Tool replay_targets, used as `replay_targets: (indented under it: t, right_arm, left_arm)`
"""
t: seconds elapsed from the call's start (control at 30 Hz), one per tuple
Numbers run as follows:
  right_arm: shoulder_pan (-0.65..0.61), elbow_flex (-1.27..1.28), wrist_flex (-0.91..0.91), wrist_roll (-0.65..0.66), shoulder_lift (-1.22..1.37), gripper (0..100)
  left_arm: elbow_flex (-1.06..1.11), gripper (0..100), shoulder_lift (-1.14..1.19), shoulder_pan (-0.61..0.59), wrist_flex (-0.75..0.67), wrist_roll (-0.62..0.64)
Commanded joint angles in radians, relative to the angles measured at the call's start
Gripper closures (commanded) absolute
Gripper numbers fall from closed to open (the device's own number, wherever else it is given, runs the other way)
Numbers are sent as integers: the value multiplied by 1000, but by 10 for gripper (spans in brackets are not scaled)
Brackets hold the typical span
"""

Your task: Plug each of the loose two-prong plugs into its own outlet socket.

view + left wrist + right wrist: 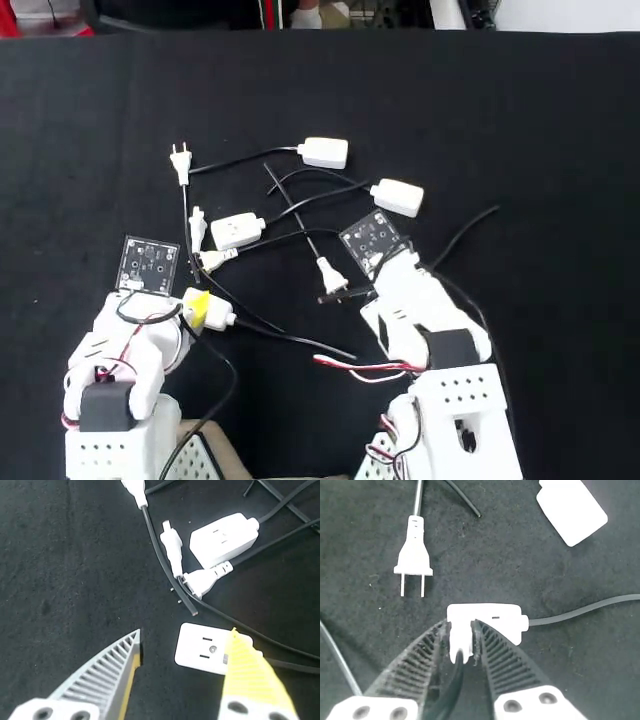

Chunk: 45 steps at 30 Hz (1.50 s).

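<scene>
My right gripper [459, 625] is shut on a white two-prong plug [460, 645] whose front meets a white outlet socket [485, 617]; its prongs are hidden. A loose white plug [413, 555] lies just beyond, also seen as the plug [330, 272] beside the right gripper [385, 262]. My left gripper [185, 632] stands open, its yellow finger [245, 665] above a white outlet socket [202, 650] on the cloth. Further off lie another socket [225, 537] and two loose plugs [172, 550] [205, 577]. From above, the left gripper [185, 300] sits by that socket [215, 315].
Two more white sockets [325, 152] [398, 197] and a plug [181, 160] lie further back on the black cloth [520, 120]. Black cables [300, 215] cross the middle between the arms. The far and right parts of the cloth are open.
</scene>
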Motion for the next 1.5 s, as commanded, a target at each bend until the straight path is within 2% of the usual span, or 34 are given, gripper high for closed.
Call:
replay_targets:
  t: [0.0, 0.6, 0.73, 1.0, 1.13, 1.3, 1.47]
  right_arm:
    - [15, 5, -14, 21, 15, 987]
    - [43, 166, -115, 52, 8, 987]
    - [170, 153, -149, 120, 8, 987]
    - [571, 186, -325, 331, 8, 987]
    - [724, 245, -451, 423, 12, 987]
    - [841, 288, -572, 453, 15, 987]
    - [853, 288, -586, 453, 10, 984]
  left_arm:
    - [-1, 737, -2, -7, 8, -9]
    - [-1, 737, -2, -7, 9, -9]
    - [-1, 737, -2, -7, 9, -9]
    - [1, 737, -2, -7, 9, -9]
    - [12, 737, -2, -7, 5, -9]
    - [12, 737, -2, -7, 3, -9]
    - [12, 737, -2, -7, 8, -8]
